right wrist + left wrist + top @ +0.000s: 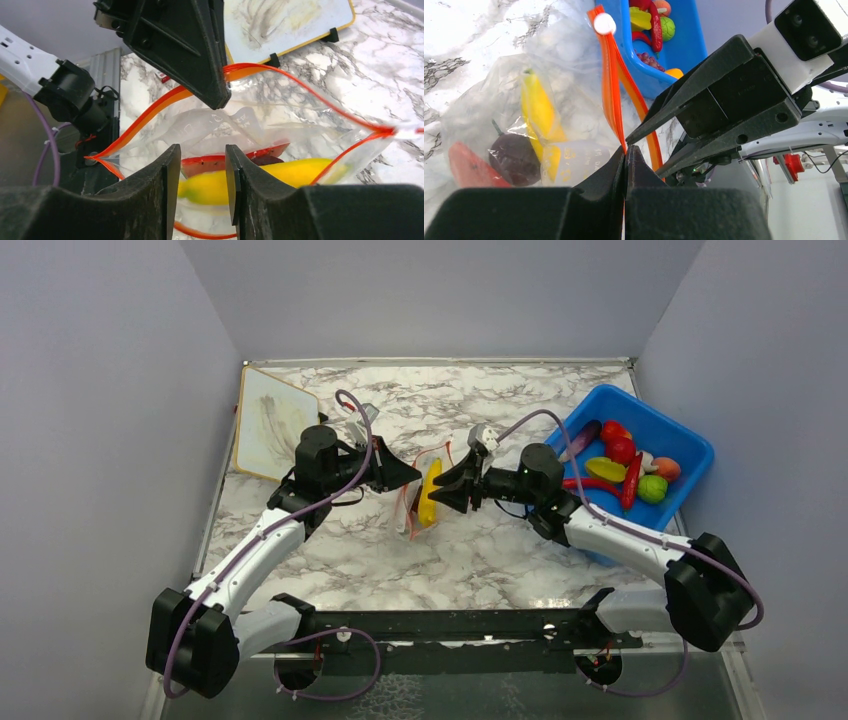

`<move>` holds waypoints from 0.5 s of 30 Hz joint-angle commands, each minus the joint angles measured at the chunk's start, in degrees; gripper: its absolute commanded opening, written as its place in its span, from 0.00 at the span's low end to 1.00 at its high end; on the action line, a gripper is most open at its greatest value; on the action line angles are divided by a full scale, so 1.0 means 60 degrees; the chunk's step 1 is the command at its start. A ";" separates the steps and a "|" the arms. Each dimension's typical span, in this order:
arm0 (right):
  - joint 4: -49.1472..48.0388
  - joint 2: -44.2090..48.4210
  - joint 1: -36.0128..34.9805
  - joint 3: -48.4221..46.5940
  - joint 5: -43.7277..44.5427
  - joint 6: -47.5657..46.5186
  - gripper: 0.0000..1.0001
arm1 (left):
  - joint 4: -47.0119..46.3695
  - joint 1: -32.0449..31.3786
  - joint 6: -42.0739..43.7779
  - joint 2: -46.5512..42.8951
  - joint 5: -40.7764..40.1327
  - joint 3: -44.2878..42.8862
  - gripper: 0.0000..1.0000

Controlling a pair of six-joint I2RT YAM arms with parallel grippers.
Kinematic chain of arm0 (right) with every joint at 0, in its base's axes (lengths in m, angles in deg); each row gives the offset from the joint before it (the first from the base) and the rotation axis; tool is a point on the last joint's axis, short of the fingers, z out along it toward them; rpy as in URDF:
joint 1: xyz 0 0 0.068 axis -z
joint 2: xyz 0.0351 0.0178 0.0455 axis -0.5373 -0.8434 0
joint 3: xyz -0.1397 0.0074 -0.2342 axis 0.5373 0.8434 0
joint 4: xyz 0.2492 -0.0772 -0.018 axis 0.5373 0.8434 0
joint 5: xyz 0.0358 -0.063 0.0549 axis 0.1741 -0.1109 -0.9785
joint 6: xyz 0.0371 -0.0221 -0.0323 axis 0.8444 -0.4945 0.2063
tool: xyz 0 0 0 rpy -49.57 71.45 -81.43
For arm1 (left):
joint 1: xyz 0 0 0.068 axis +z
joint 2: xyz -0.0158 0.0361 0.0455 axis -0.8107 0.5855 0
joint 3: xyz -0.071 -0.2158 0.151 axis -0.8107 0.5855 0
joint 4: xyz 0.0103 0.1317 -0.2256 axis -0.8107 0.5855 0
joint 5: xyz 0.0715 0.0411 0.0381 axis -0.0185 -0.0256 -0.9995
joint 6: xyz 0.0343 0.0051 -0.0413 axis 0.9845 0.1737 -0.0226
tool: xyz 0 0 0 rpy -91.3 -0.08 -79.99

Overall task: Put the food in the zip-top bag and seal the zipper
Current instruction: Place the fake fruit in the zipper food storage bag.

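**Bag held open, loading only part done**

On the marble tabletop (480,560), toy pieces (625,455) are seen lying in the blue bin (690,445) at the right of the top view. At centre, the clear bag (240,125) is gripped by the left pincer (625,152), clamped on the orange zipper strip (610,85). The right pincer (202,150) is spread apart and empty at the bag's mouth. A banana (280,175) is inside. Another piece is judged due to be fetched next, with sealing to come later.

We are looking at a white, grey-veined marble tabletop (480,560) carrying three things. A blue bin (655,425) is sitting along the right edge, toward the far right corner. A yellow-framed white board (272,420) is lying by the far left corner. The clear zip-top bag (412,508) is resting near the middle of the tabletop, well apart from both.
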 commanded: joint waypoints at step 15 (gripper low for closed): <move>0.3947 0.0512 -0.0080 -0.2488 0.0667 0.0571 0.60 | 0.1068 0.0003 0.1673 -0.0234 -0.0996 -0.0319 0.00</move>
